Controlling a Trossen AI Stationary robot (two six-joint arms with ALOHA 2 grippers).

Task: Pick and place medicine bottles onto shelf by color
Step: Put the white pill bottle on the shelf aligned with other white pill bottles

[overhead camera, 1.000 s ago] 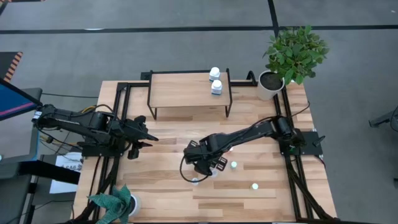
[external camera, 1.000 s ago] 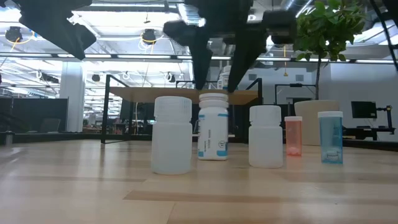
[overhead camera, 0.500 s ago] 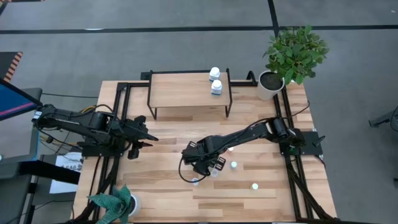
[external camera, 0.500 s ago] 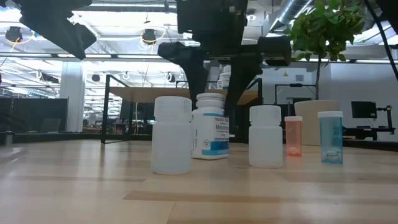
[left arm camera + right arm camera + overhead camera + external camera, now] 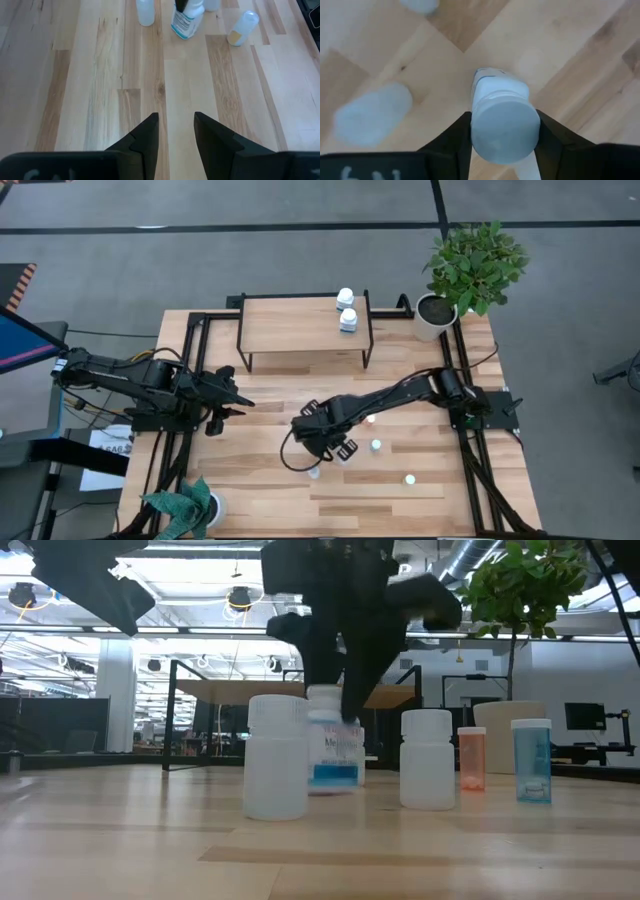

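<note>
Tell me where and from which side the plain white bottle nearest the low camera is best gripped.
Judging by its pose, grip the plain white bottle across its cylindrical body just under the cap, coming straight down from above: it stands upright. Set the jaws crosswise to the neighbouring labelled bottle, which the right gripper already holds.

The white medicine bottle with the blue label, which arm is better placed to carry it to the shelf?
Right. The right hand already grips the white medicine bottle with the blue label by its cap. The left hand waits open, away from it. The light-wood shelf on black legs already holds two similar bottles.
</note>
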